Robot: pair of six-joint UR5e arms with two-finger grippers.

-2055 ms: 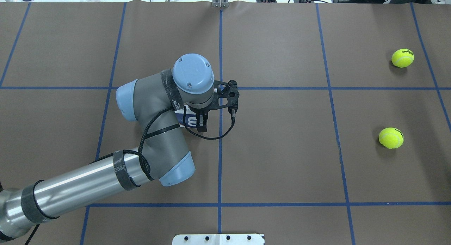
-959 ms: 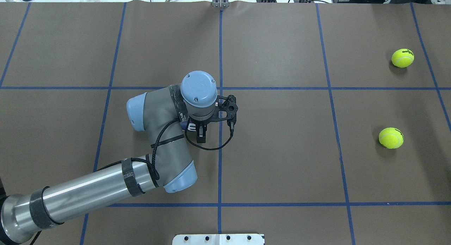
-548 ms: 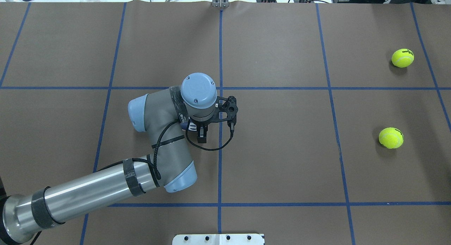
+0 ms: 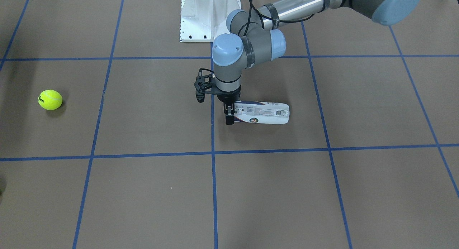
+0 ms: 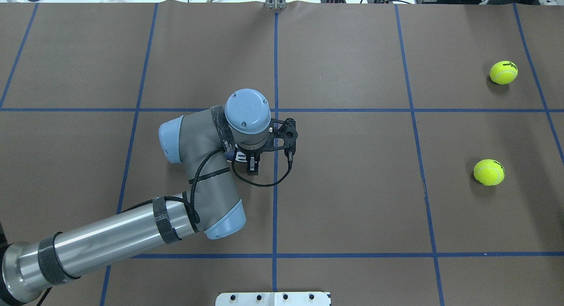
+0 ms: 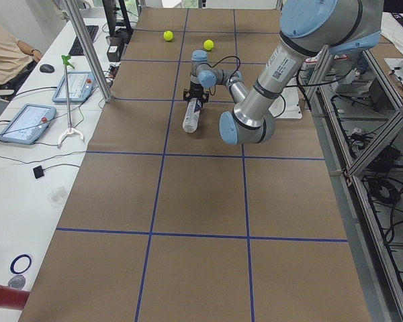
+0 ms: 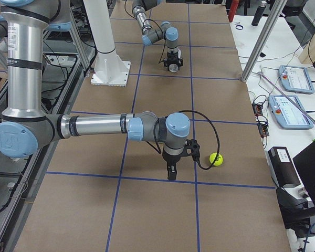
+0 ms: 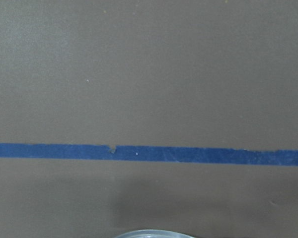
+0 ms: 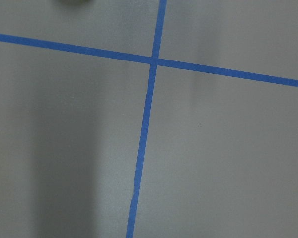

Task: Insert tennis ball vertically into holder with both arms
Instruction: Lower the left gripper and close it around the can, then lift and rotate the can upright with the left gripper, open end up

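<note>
Front-facing view: one holder (image 4: 261, 113) lies on its side on the counter (image 4: 150, 191), contents not discernible. The left end effector (image 4: 229, 117) points down at the holder's end; I cannot tell whether it grips. Well apart from the holder sit two balls: first tennis ball (image 5: 503, 72), second tennis ball (image 5: 489, 172). The right end effector (image 7: 170, 172) cannot be judged.

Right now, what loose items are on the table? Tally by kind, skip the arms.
Tennis balls: 2
Tennis ball can: 1, lying on its side
Total: 3
</note>
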